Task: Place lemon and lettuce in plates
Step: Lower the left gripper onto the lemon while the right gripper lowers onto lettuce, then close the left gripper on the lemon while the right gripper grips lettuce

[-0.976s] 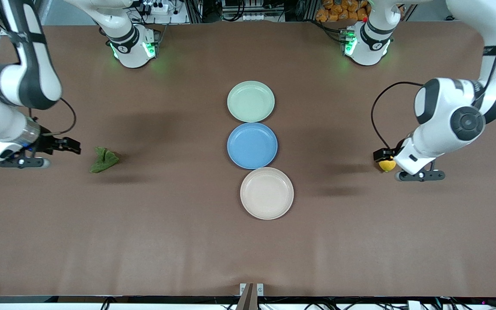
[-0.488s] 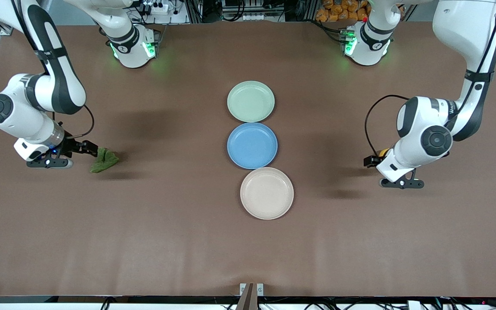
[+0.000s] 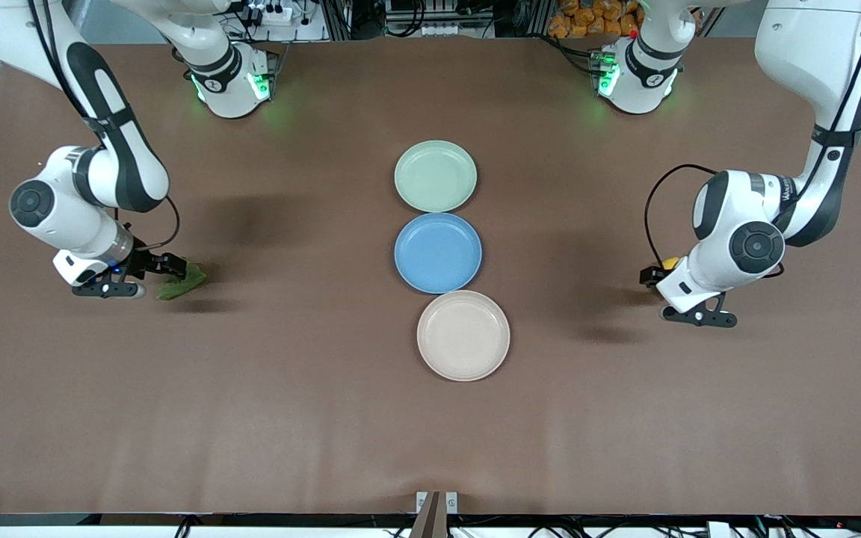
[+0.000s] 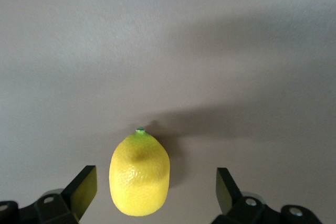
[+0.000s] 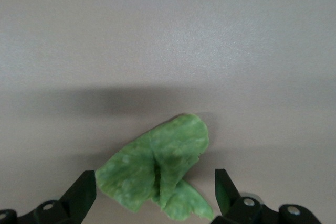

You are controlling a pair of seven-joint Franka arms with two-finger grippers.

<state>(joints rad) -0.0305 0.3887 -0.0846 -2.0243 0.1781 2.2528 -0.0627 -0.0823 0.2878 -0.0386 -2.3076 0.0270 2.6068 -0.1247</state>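
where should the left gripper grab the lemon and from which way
Grip the lemon across its wide middle, coming straight down from above. It lies on its side on the table, its pointed tip facing away from the wrist, so its rounded flanks face the fingers. The left gripper is open and already hovers above it, though off-center toward one finger; centering first seems safer.

No text, label, brand, number or sign can be read with any certainty. The only lettering visible is a small dark marking on the white casing of the left arm (image 3: 783,196), above its gripper, and it is too small to make out.
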